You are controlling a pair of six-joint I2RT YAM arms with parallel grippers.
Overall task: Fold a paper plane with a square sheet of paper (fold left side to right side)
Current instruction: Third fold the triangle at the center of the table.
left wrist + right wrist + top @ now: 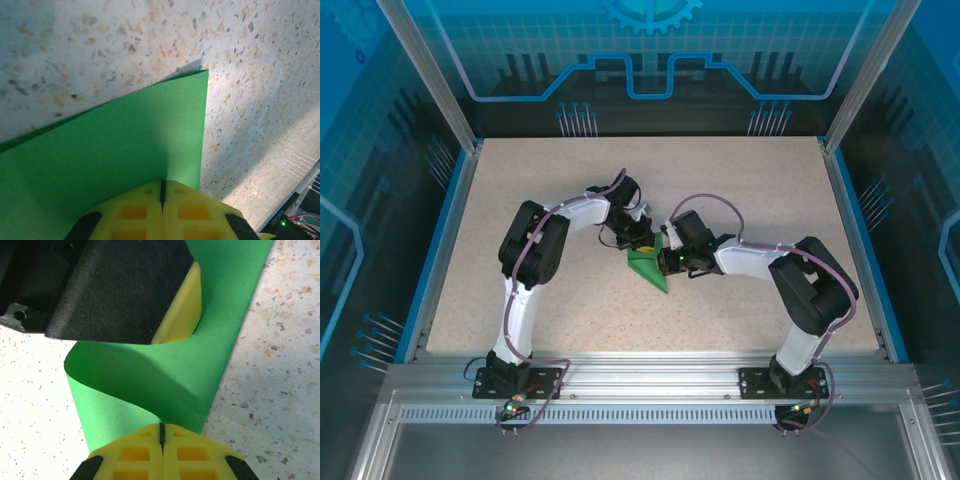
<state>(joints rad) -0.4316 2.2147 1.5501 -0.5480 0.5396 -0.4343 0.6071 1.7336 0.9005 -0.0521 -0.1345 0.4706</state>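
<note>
The bright green sheet of paper (651,267) sits about midway between the left and right edges of the speckled bench (740,180), a little closer to the near edge than to the far one. From above it reads as a small angular shape, with one pointed corner aimed at the near edge. Whether that corner touches the bench cannot be told.

The left gripper (162,200) is closed and presses down on the sheet. Its two yellow pads (195,212) meet at a thin seam with nothing nipped between them. In its wrist view the paper spreads away flat to a sharp corner, and a shadow falls on the bench surface just beyond it.

The right gripper (161,432) is clenched on the sheet, pinching an edge between its closed yellow pads. In its wrist view the paper bows up in a smooth curl from that pinch towards the left gripper's black finger (115,290), which presses on the sheet just opposite.

From above, the two grippers come in from either side and lie just beside one another over the paper, both arms bent inward from their bases at the near edge.
</note>
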